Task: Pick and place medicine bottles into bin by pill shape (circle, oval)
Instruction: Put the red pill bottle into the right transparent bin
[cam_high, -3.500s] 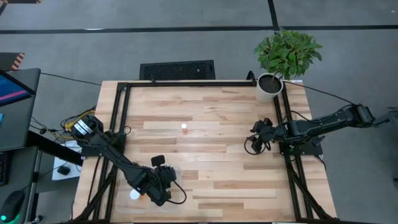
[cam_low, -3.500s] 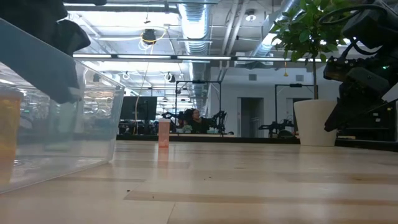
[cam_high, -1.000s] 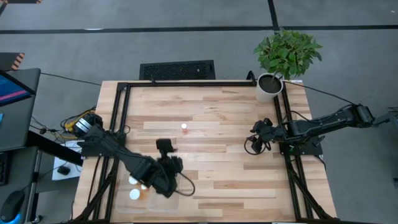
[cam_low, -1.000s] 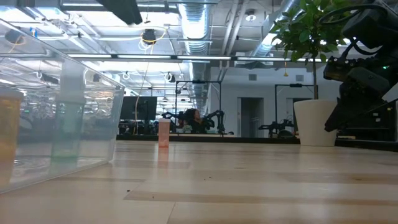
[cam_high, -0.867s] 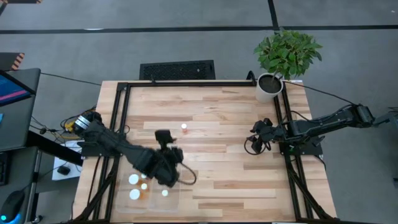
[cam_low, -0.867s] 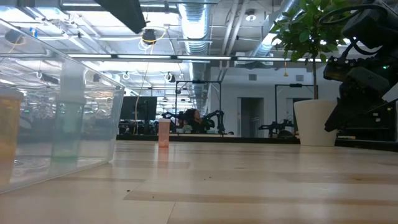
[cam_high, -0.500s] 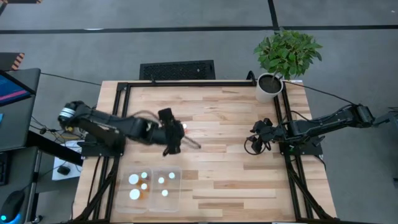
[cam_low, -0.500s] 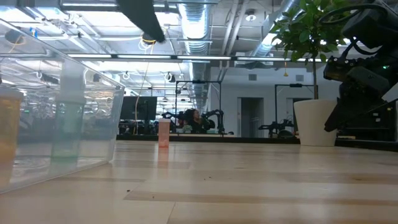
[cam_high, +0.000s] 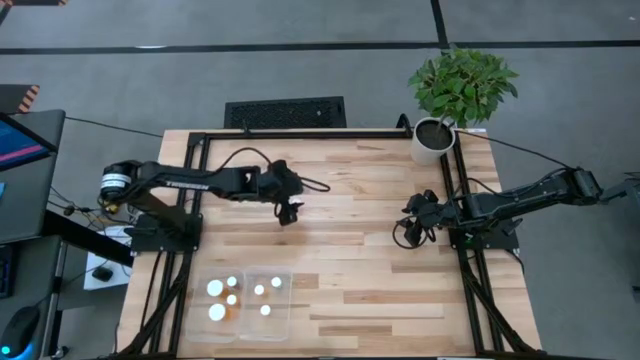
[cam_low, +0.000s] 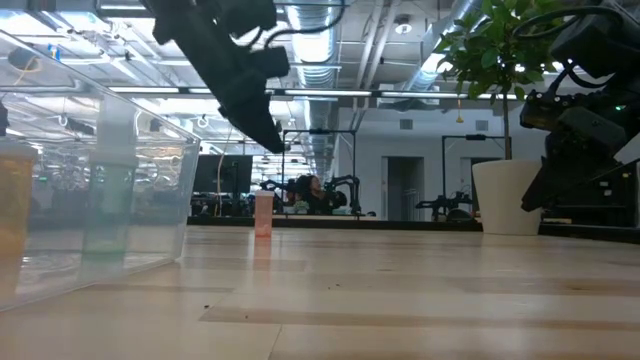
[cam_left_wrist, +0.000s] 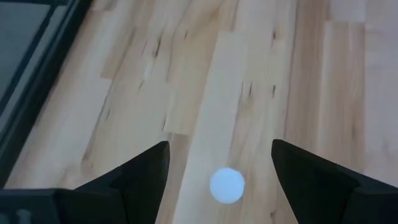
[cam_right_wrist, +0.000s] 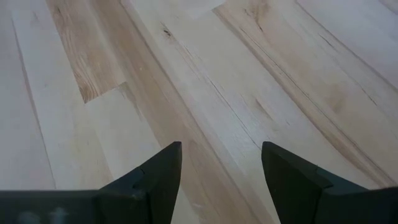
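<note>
1. High view, far left of the surface: the bin sits near the front edge, with seven white-capped medicine bottles inside, four in the left compartment and three in the right (which pill shape belongs where cannot be read from here).
2. Just right of that and farther back, the left hand hangs over the last loose bottle, its fingers spread wide with nothing between them; the wrist view shows the white cap centred in the gap, still below the fingertips.
3. Likely risk here: a descent that drifts sideways could let one finger clip the cap and tip the small, light bottle, which would roll across the smooth wood.
4. Closing too high would pinch only the cap edge, so the bottle could slip out on the way to the bin.
5. Far right, the right hand waits near the frame rail, fingers apart and empty, beside the potted plant.
</note>
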